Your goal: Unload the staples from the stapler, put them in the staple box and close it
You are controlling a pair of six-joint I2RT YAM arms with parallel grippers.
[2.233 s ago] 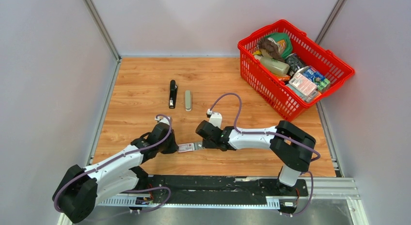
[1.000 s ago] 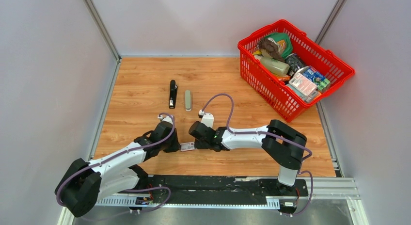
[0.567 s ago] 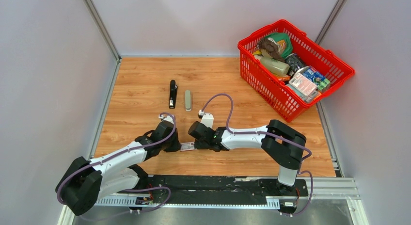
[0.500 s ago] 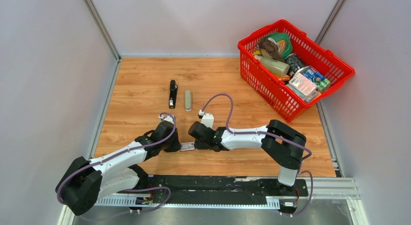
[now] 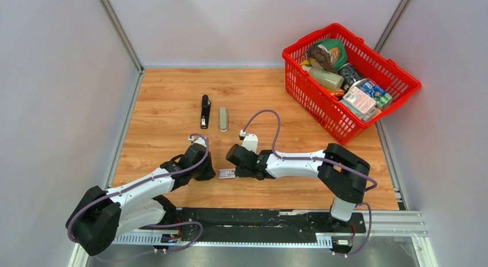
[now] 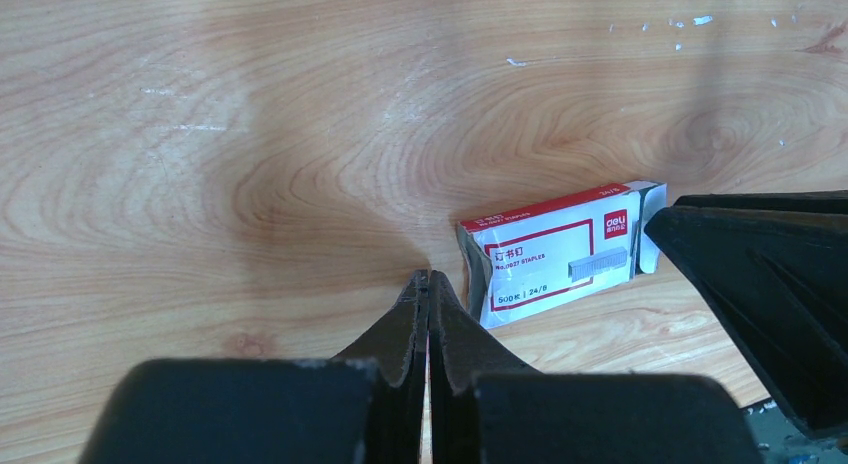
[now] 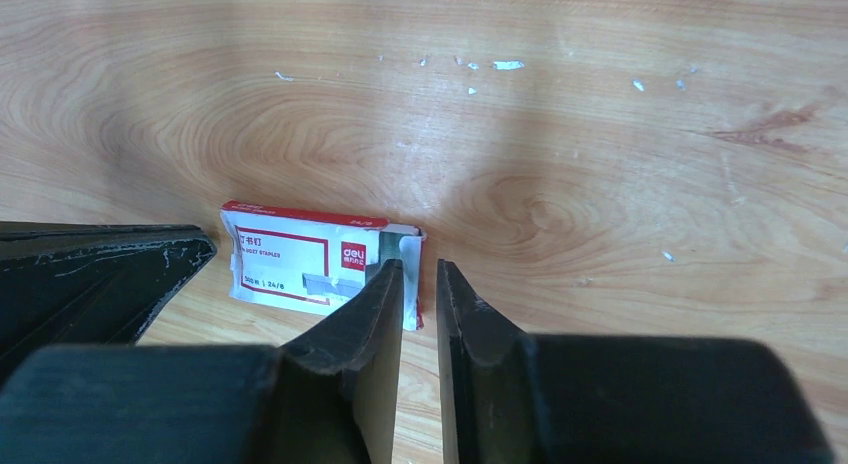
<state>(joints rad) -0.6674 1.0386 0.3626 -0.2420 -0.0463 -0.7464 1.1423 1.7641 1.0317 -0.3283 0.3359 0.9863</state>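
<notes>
The black stapler (image 5: 205, 110) lies closed at the back left of the table, far from both grippers. No staples show. A white-and-red staple box (image 5: 226, 174) lies flat between the grippers, also in the left wrist view (image 6: 555, 254) and the right wrist view (image 7: 310, 259). My left gripper (image 5: 212, 174) is shut and empty, its tips (image 6: 428, 276) at the box's left end. My right gripper (image 5: 236, 172) has its jaws a narrow gap apart (image 7: 420, 269) at the box's open flap end; the flap sits just at the gap.
A pale grey oblong bar (image 5: 223, 118) lies beside the stapler. A red basket (image 5: 299, 86) full of packets stands at the back right. White flecks (image 7: 508, 64) mark the wood beyond the box.
The right gripper moved left to the box, then it and the box shifted slightly to the right. The stapler and grey bar have not moved.
</notes>
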